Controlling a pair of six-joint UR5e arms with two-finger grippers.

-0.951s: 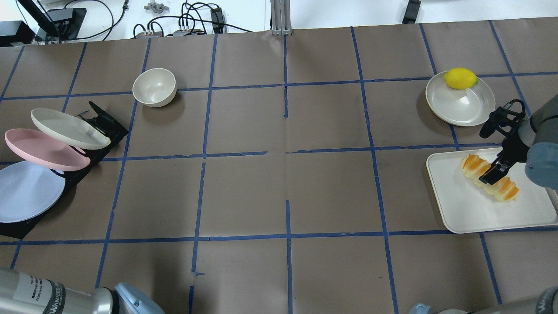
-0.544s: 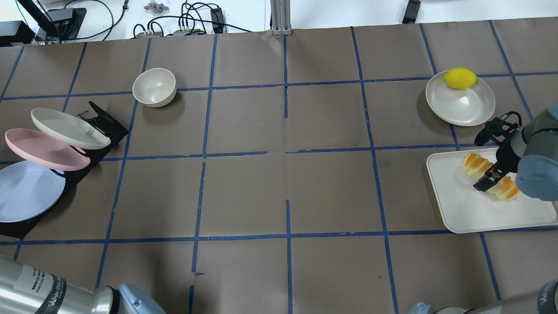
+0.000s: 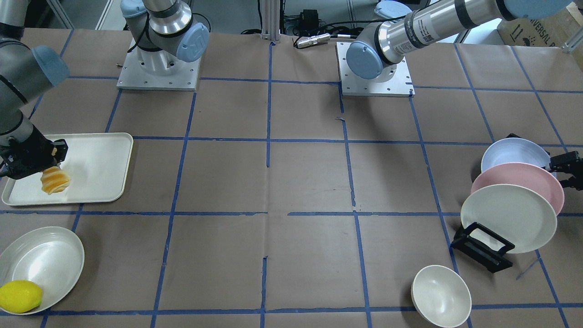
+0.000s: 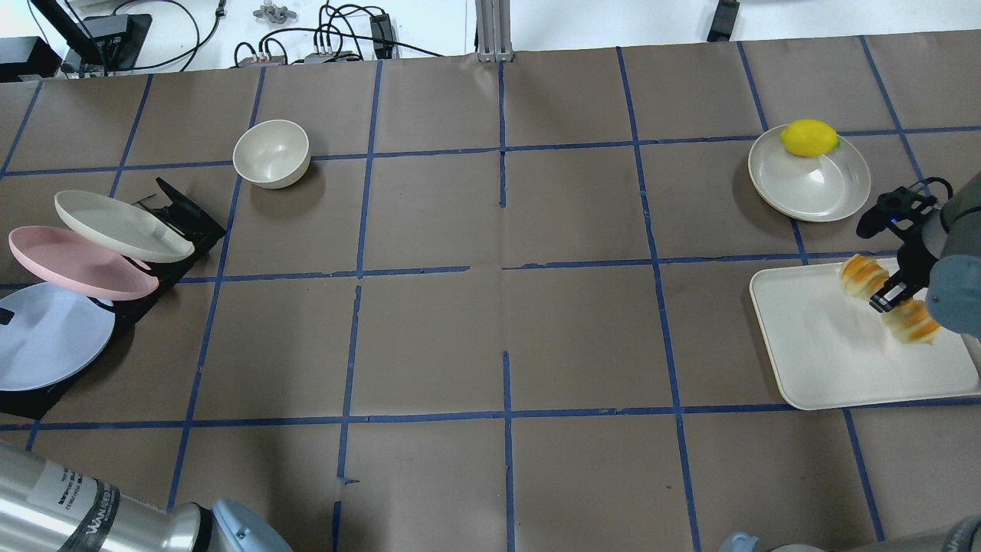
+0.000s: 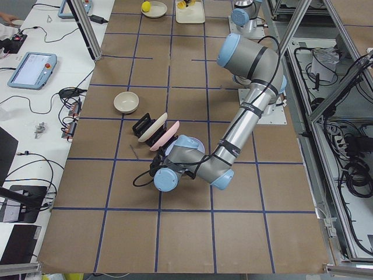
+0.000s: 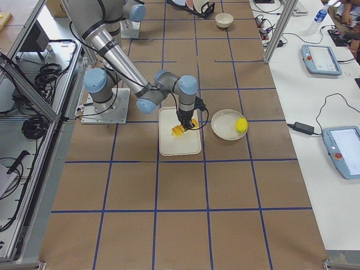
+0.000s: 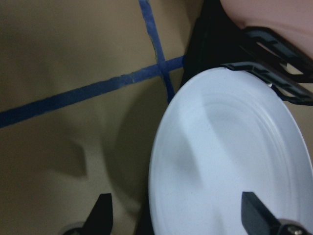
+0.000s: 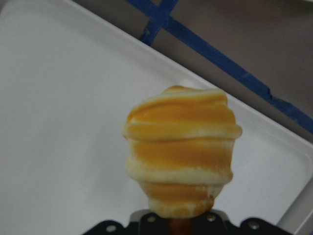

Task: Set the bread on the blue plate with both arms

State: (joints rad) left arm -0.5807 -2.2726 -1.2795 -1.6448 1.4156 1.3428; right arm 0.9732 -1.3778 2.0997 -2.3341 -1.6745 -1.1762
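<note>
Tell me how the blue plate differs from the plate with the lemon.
The blue plate is pale blue; the lemon plate is cream. The blue plate leans in a black rack; the lemon plate lies flat on the table. The blue plate is empty; the other holds the lemon. Both are round and shallow.

The bread is blurred in the overhead view, and the right gripper hides its middle. From the front, the blue plate sits mostly behind the pink plate. The left gripper shows only two dark fingertips, cut off by the bottom edge of its wrist view.
</note>
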